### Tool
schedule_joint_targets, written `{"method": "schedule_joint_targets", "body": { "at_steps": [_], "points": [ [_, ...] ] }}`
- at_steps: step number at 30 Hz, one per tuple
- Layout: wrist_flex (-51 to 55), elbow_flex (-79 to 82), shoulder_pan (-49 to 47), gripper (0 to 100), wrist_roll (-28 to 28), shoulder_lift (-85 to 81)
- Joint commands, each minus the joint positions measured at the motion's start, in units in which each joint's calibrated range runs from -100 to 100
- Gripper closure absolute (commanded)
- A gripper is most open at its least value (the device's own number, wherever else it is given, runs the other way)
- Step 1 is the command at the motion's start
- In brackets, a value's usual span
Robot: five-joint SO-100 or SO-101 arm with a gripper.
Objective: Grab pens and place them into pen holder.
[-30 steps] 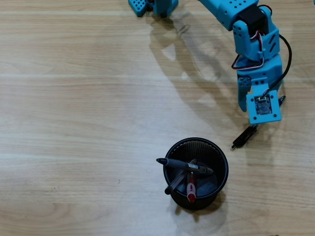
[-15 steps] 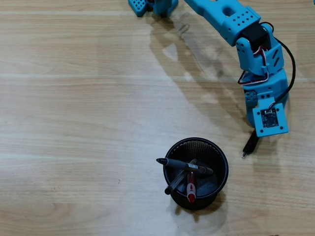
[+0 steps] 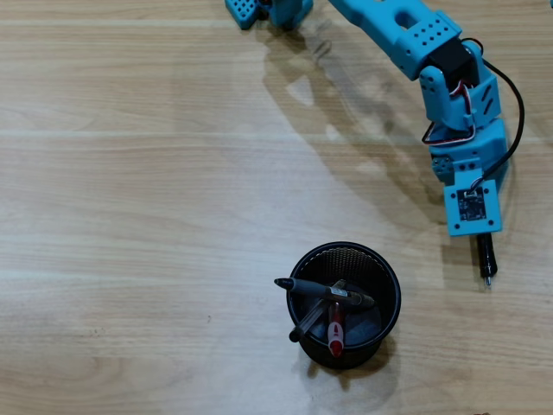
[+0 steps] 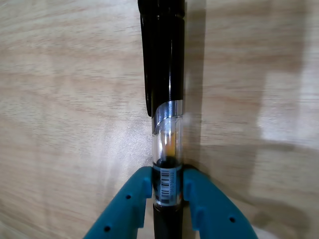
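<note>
In the overhead view, the blue arm is reaching down the right side and its claw (image 3: pixel 480 238) is sitting mostly hidden under the wrist camera board, so its fingers are not showing here. A black pen (image 3: pixel 487 261) is sticking out just past the claw, its tip pointing toward the bottom edge, its long axis running on in line with the arm's last link. The black mesh pen holder (image 3: pixel 344 304) is standing on the tabletop (image 3: pixel 138 207) to the left of the claw and a little below it, near but apart, already holding three pens, one of them a red pen (image 3: pixel 335 333).

In the wrist view, the claw (image 4: pixel 167 186) is clenching the pen (image 4: pixel 164 74) by its clear barrel at the barcode label, both blue fingers (image 4: pixel 130 199) pressing its sides. The pen is running straight ahead of the claw, clip and black cap farthest away. It seems to be lying on or just above the wood; which, I cannot tell. Judging from this, the coming move is calling for a lift and a swing across to the holder.
</note>
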Motion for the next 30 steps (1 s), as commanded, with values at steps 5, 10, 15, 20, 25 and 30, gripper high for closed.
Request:
{"method": "schedule_joint_targets", "body": {
  "at_steps": [5, 10, 15, 20, 25, 30],
  "points": [
    [0.65, 0.03, -0.45, 98, -0.05, -1.24],
    [0.74, -0.87, 0.64, 98, 0.10, -2.08],
    [4.95, -1.32, 3.18, 98, 4.42, -6.87],
    [15.03, -1.32, 6.36, 98, 6.96, -15.61],
    [21.74, -1.23, 11.53, 98, 12.85, -23.92],
    [22.35, -0.42, 17.16, 98, 21.79, -31.82]
  ]
}}
